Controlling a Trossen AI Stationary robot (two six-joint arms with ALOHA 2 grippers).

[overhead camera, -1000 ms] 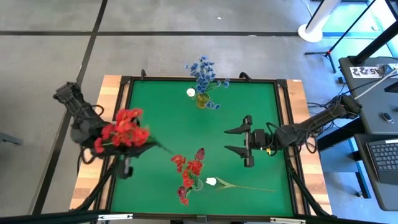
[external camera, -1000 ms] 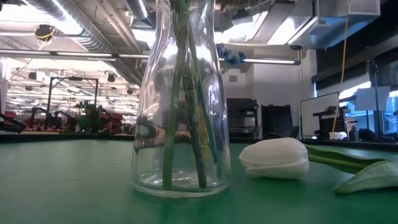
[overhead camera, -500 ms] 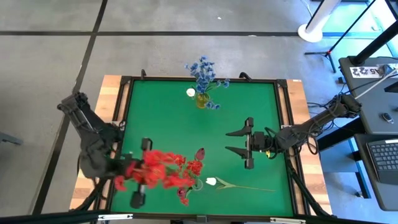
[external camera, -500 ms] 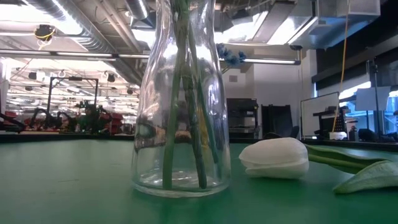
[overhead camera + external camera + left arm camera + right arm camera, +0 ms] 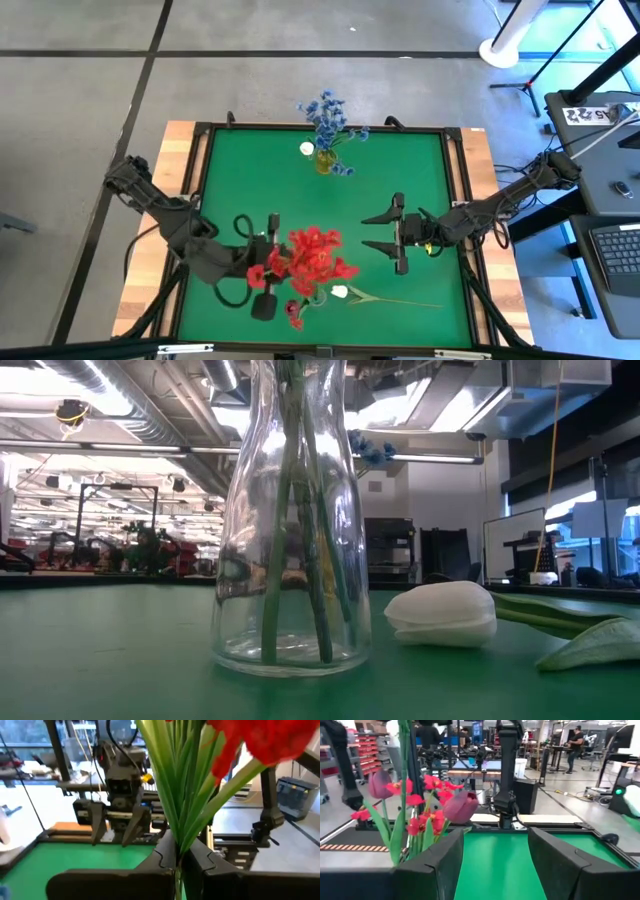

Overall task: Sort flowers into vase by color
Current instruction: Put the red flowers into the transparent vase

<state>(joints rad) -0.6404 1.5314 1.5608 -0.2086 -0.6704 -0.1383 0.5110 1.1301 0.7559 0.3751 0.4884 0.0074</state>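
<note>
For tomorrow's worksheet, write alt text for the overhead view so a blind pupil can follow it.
Seen from above, the left hand carries a red flower bunch over the green table near a vase of red flowers. The right hand waits open; a blue-flower vase stands farther back.

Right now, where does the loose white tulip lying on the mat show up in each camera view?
High view: the white tulip lies near the mat's front edge, stalk pointing right.
Low view: right of centre, just right of the glass vase.
Left wrist view: not identifiable.
Right wrist view: not in it.
Shared landmark: the glass vase, directly left of the tulip in the high and low views.
</note>
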